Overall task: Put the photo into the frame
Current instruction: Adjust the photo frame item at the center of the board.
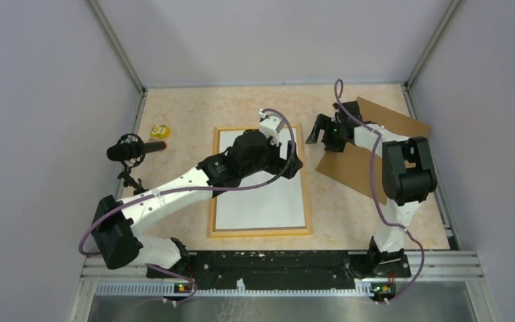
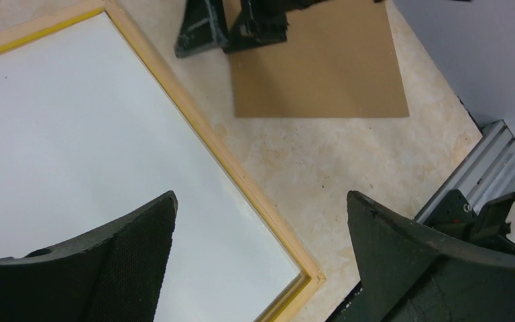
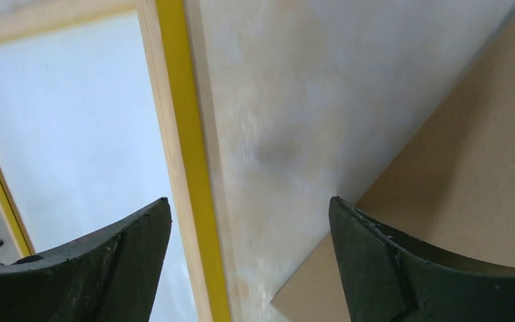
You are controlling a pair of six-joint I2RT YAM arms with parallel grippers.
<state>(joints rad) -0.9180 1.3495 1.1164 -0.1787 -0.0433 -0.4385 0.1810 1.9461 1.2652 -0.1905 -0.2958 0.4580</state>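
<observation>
Hands both released, empty: left hand (image 1: 294, 163) above right rail of frame (image 1: 258, 232), right hand (image 1: 320, 136) over left corner of brown backing board (image 1: 355, 171). Photo (image 1: 261, 198) lies white side up inside frame, flat on worktop (image 1: 188, 107).

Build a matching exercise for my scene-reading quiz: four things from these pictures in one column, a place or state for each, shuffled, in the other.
1 photo
2 backing board
3 microphone
4 left gripper

A open, over the frame's right border
B brown, right of the frame
C by the table's left edge
D white side up, inside the frame

Pairs: 1-D, 2-B, 3-C, 4-A.
</observation>
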